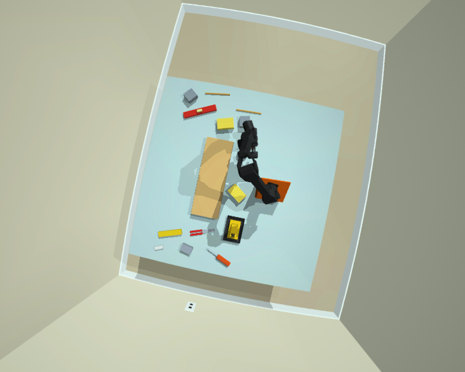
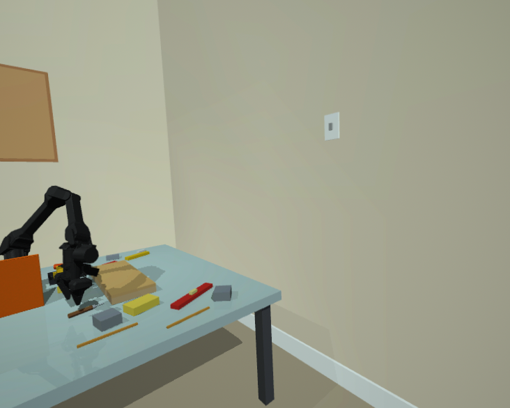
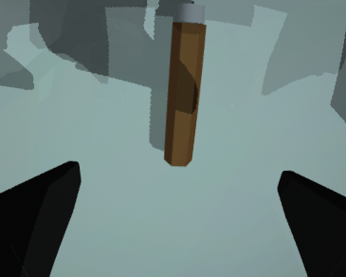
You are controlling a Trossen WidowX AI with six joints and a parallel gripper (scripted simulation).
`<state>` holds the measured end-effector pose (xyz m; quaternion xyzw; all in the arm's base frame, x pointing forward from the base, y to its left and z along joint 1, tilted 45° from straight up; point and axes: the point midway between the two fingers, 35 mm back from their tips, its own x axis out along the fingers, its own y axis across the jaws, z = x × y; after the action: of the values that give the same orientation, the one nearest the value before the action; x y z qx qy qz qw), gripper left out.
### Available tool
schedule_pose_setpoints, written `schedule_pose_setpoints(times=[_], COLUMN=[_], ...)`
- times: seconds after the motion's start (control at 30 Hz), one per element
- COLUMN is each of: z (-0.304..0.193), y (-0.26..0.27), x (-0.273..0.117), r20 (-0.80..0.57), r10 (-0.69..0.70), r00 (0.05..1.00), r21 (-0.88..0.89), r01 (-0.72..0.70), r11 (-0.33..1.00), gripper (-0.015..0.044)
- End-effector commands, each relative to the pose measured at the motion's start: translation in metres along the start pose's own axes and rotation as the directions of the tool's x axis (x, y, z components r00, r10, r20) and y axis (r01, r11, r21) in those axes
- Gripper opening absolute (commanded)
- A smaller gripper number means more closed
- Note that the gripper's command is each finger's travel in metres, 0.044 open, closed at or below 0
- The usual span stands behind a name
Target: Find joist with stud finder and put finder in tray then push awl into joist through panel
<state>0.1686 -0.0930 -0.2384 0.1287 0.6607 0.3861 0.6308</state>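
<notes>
The awl lies flat on the table beside the floor panel, its brown handle pointing toward the gripper in the wrist view; the arm hides it in the top view. My gripper is wide open and empty, low above the table, with the handle's end just ahead of and between the fingertips. The tan floor panel lies flat; no hole shows on its visible top. The yellow stud finder sits in the black tray. The joist is hidden.
A yellow block and a grey block lie near the awl. Another yellow block lies between panel and arm base. An orange board stands upright by the base. A red level lies beyond.
</notes>
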Motion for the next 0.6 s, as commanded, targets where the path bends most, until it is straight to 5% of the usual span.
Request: schedule_pose_setpoints(times=[0.0, 0.57], z=[-0.001, 0.002], y=[-0.002, -0.002], x=[0.004, 0.032], r20=[-0.003, -0.002], r10=[-0.001, 0.0], r00=[1.0, 1.0], r21=[-0.006, -0.006], r01=[0.001, 0.0], r11=[1.0, 1.0], gripper=[0.044, 0.044])
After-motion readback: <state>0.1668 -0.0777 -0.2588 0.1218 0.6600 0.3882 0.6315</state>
